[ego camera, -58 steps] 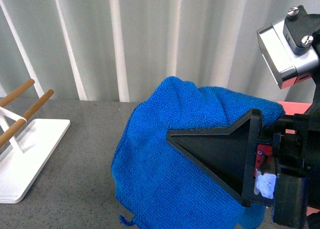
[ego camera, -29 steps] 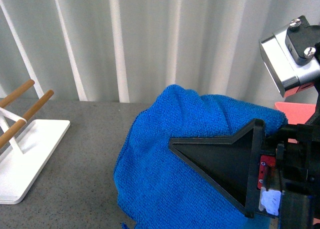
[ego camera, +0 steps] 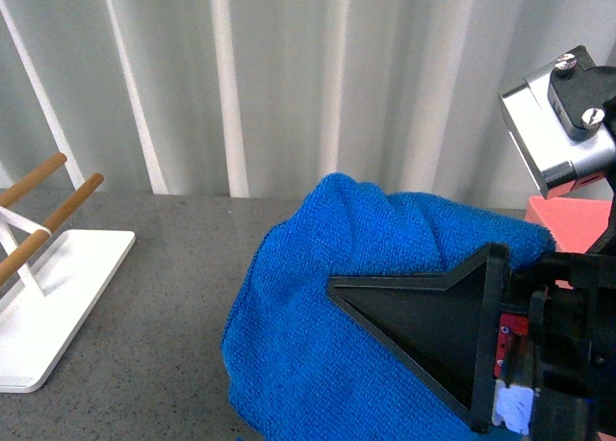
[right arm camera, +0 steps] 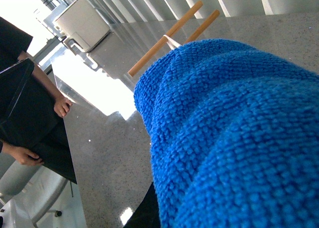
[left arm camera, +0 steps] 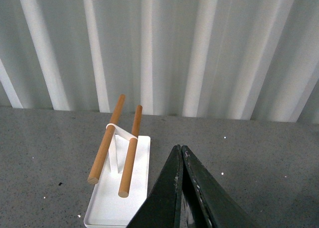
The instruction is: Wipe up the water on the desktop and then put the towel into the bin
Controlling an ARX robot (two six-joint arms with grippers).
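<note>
The blue towel [ego camera: 318, 268] is held clamped in the right gripper [ego camera: 385, 311], above the desktop [ego camera: 154, 335] and just beside the pink bin [ego camera: 577, 224]. The left gripper [left arm camera: 178, 153] is pressed closed on nothing.

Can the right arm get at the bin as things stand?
Probably yes. The right gripper is shut on the towel, and the bin shows just beyond it, nothing visible between them; only part of the bin is in view.

Blue terry towel [ego camera: 318, 268], bunched, held in the right tool [ego camera: 337, 287]; salmon-pink bin [ego camera: 577, 224] just behind that tool; speckled dark-grey tabletop [ego camera: 164, 306] beneath.
</note>
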